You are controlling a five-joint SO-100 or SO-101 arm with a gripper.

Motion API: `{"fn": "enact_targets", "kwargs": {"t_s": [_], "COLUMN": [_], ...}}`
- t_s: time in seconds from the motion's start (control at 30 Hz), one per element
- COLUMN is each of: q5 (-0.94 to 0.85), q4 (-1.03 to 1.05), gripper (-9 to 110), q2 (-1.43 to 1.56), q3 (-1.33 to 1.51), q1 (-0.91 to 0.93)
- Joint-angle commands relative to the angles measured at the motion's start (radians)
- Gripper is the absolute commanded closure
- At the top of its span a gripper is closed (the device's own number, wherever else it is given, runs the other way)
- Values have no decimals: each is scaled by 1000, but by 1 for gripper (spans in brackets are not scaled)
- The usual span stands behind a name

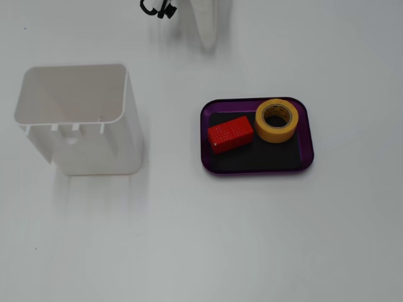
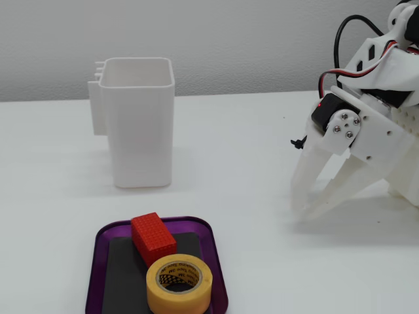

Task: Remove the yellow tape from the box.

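The yellow tape (image 1: 277,133) lies flat in the purple box (image 1: 264,157), in its far right corner in a fixed view, with the hole facing up. A red block (image 1: 230,133) lies beside it in the box, close to or touching the roll. In another fixed view the tape (image 2: 178,301) sits at the near end of the box (image 2: 121,275) with the red block (image 2: 153,239) just behind it. My white gripper (image 2: 306,209) hangs tips-down over the table, far to the right of the box, fingertips together and empty. It shows blurred at the top edge in a fixed view (image 1: 208,43).
A tall white plastic bin (image 1: 94,145) stands open-topped to the left of the box; in another fixed view it stands (image 2: 141,131) behind the box. The arm's wrist and black cables are at the right edge there. The table is white.
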Motion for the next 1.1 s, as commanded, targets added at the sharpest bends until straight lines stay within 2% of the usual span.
{"fn": "enact_targets", "kwargs": {"t_s": [0.0, 0.5, 0.73, 0.87, 1.07], "q5": [6, -25, -307, -373, -408], "q4": [-9, -29, -204, -176, -172], "gripper": [102, 102, 102, 102, 99], "q2": [100, 95, 66, -121, -658], "q3": [8, 2, -201, -376, -687], "q1": [-5, 6, 86, 86, 78]}}
